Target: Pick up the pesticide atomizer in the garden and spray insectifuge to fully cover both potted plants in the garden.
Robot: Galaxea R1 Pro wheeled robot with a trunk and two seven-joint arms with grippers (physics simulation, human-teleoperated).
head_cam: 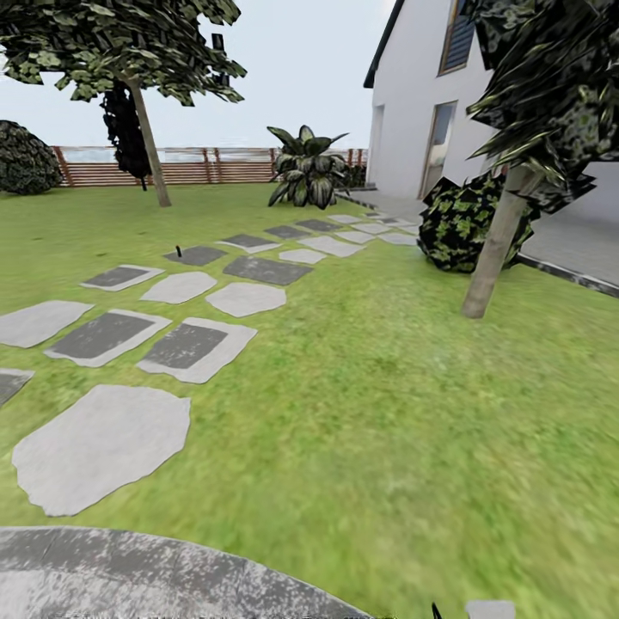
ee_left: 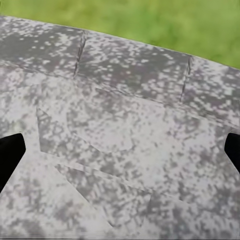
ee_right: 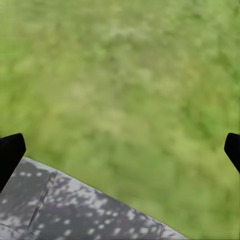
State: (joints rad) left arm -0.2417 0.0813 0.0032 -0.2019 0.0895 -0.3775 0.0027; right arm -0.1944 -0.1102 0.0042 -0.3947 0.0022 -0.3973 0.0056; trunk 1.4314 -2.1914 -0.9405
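Brightness: even, flat daylight under a pale overcast sky [head_cam: 301,77]; no glare.
Light source: perhaps from overhead; direction cannot be told.
Shadows: almost none beneath the trees; foliage [head_cam: 550,94] at upper right renders very dark.
Blur: lawn [head_cam: 413,447] smeared in the lower frame; grass soft in the right wrist view.
Texture: patio [ee_left: 125,140] mottling coarse, pixelated.
Edges: tree trunk [head_cam: 494,245] leans, suggesting wide-angle distortion.

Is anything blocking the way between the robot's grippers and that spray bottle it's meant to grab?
That can't be judged here: what shows is lawn, stepping stones and the paved patio. Both grippers hang open, the left gripper over paving, the right gripper over grass.
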